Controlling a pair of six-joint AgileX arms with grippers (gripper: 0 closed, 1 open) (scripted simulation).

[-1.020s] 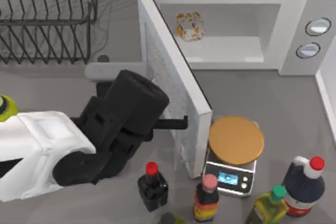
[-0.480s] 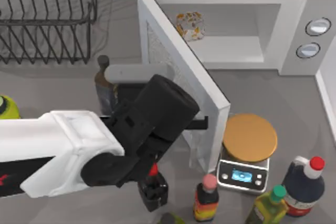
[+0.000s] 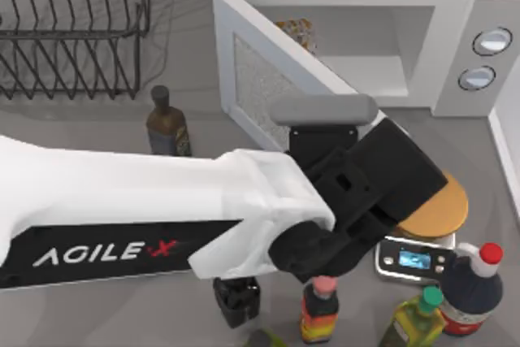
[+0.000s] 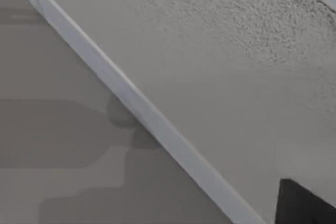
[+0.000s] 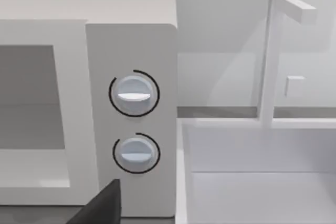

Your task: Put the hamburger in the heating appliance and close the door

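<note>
So the hamburger point(image 3: 297, 32) already sits inside the microwave point(image 3: 455, 6), upper middle of the top view, half hidden behind the door point(image 3: 268, 79). Left gripper point(image 3: 325, 132) pushes on the door's outer face by the handle point(image 3: 323, 108) to swing it shut; can't tell its fingers. Compared with half a second ago, the door is further closed and the scales point(image 3: 418, 259) have been nudged right.

Grey table point(image 3: 97, 132) (pale wall point(image 5: 220, 35) behind)
</note>
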